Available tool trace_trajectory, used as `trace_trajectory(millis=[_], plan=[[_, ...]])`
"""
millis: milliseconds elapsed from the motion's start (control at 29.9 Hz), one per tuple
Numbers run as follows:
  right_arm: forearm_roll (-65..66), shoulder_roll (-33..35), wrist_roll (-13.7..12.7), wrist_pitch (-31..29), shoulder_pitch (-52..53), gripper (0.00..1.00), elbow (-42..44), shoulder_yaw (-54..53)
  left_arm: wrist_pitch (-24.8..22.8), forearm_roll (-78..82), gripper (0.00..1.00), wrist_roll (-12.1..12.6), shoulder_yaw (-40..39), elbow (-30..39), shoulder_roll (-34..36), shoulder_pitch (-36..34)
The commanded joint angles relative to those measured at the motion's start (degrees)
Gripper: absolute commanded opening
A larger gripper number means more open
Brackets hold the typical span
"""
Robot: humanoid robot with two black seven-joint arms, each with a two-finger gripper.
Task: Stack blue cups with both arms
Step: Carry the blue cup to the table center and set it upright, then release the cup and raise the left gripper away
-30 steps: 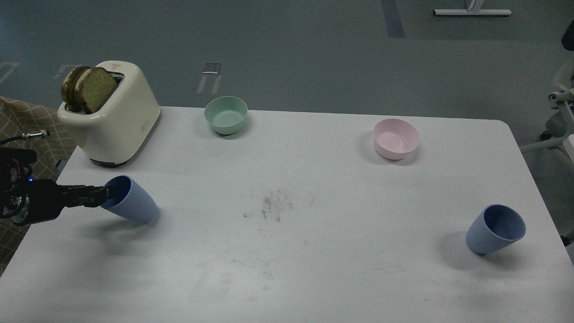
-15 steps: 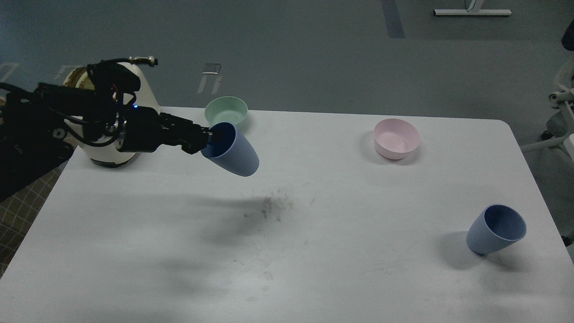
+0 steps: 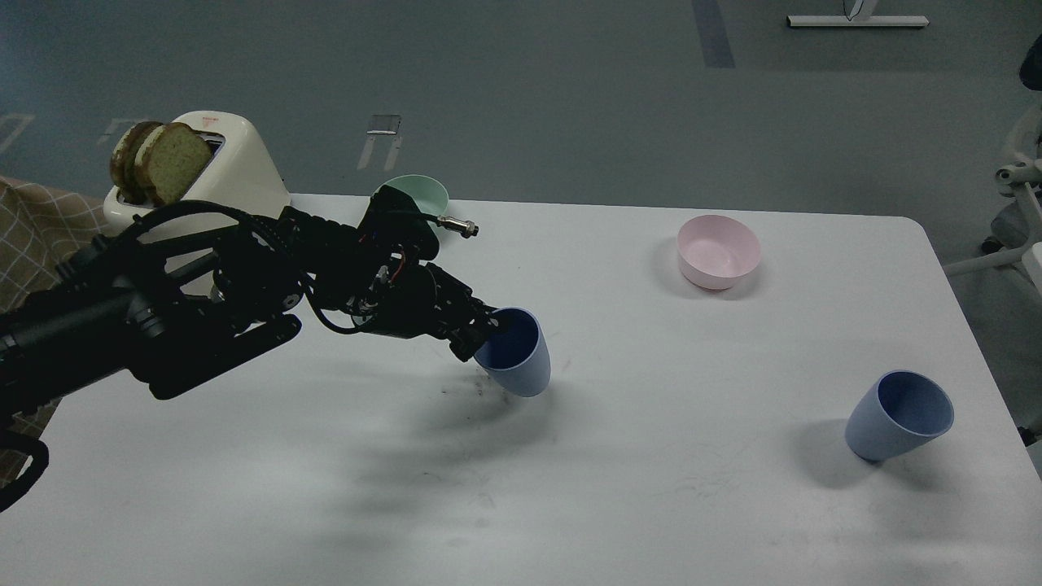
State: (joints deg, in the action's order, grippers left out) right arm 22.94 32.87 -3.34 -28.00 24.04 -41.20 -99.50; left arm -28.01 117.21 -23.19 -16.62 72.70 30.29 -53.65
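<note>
My left gripper (image 3: pixel 487 329) is shut on the near-left rim of a blue cup (image 3: pixel 518 358) and holds it tilted near the middle of the white table (image 3: pixel 619 488), its base at or just above the surface. The second blue cup (image 3: pixel 898 415) stands at the right front of the table, free of any gripper. My left arm reaches in from the left edge across the table. My right arm and its gripper are out of view.
A cream toaster (image 3: pixel 236 167) with bread slices (image 3: pixel 167 161) stands at the back left. A mint-green bowl (image 3: pixel 423 191) is partly hidden behind my arm at the back. A pink bowl (image 3: pixel 719 251) sits at the back right. A dark smudge (image 3: pixel 468 391) marks the table's middle.
My left gripper lifted the blue cup from the table's left side, carried it right and lowered it to the middle. The other cup has not moved.
</note>
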Motion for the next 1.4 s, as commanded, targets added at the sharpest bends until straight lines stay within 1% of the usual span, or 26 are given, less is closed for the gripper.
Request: trace_trajectory(millis=[0,301,334,468,502,568,602,669,736,769,836,936,970,1036,1103,1137,1170,1304,1371], plan=[[0.0,0.0,0.0,0.0,-0.1,1.0,0.0,0.0,0.0,0.2,0.0,0.3,0.2,-1.0,-0.8,0.3],[0.0,0.0,-0.1,0.0,-0.3,1.0,-0.6,0.0,0.0,0.2,0.0,0.7,1.8,-2.0,-1.1,0.4],[0.0,0.0,-0.1,0.0,-0.3,1.0,-0.6,0.0,0.0,0.2,0.01,0.7,1.8,-2.0,-1.1,0.4],[0.0,0.0,0.0,0.0,-0.4,1.0,-0.6,0.0,0.0,0.0,0.21,0.6,1.7,-2.0,-1.1,0.4],[0.0,0.0,0.0,0.0,-0.4,1.0,-0.6,0.0,0.0,-0.1,0.31,0.6,1.7,-2.0,-1.0,0.4],[0.0,0.0,-0.1,0.0,-0.4,1.0,-0.6,0.0,0.0,-0.5,0.44,0.6,1.6,-1.9,-0.9,0.4],[0.0,0.0,-0.1,0.0,-0.6,1.0,-0.6,0.0,0.0,-0.7,0.62,0.6,1.2,-1.9,-0.7,0.4],[0.0,0.0,-0.1,0.0,-0.8,1.0,-0.6,0.0,0.0,-1.4,0.76,0.6,0.9,-1.9,-0.5,0.3],[0.0,0.0,0.0,0.0,-0.8,1.0,-0.7,0.0,0.0,-3.0,0.8,0.4,0.7,-1.9,-0.3,0.2],[0.0,0.0,0.0,0.0,-0.8,1.0,-0.7,0.0,0.0,-4.6,0.84,0.5,0.7,-1.9,-0.1,0.2],[0.0,0.1,0.0,0.0,-0.8,1.0,-0.8,-0.2,0.0,-6.0,0.87,0.5,0.7,-1.9,-0.1,0.1],[0.0,1.1,0.0,0.0,-0.8,1.0,-2.1,-0.3,0.0,-7.9,0.87,0.3,-0.5,-1.9,0.4,0.1],[0.0,2.0,0.0,0.0,-0.9,1.0,-3.3,-0.3,0.0,-8.7,0.9,0.2,-2.2,-1.9,0.9,0.1],[0.4,3.0,-0.1,0.0,-1.1,1.0,-4.9,-0.2,0.0,-10.3,0.91,0.1,-4.2,-1.9,1.6,0.0],[1.2,6.0,-0.1,0.0,-3.9,1.0,-11.0,0.4,0.0,-17.2,0.93,0.2,-10.5,-1.7,2.9,0.1],[1.5,6.6,-0.1,0.0,-5.0,1.0,-12.9,0.4,0.0,-19.6,0.94,0.2,-12.3,-1.6,3.1,0.2],[2.3,8.0,-0.1,0.0,-6.8,1.0,-16.2,0.4,0.0,-24.9,0.97,0.4,-15.4,-1.6,3.2,0.4],[5.7,11.0,-0.1,0.0,-8.3,1.0,-20.2,0.4,0.0,-37.8,0.97,0.3,-20.4,-2.2,3.3,0.9],[10.5,12.2,-0.1,0.0,-8.3,1.0,-20.9,0.3,3.8,-48.3,0.97,0.1,-23.5,-2.9,3.4,2.7]])
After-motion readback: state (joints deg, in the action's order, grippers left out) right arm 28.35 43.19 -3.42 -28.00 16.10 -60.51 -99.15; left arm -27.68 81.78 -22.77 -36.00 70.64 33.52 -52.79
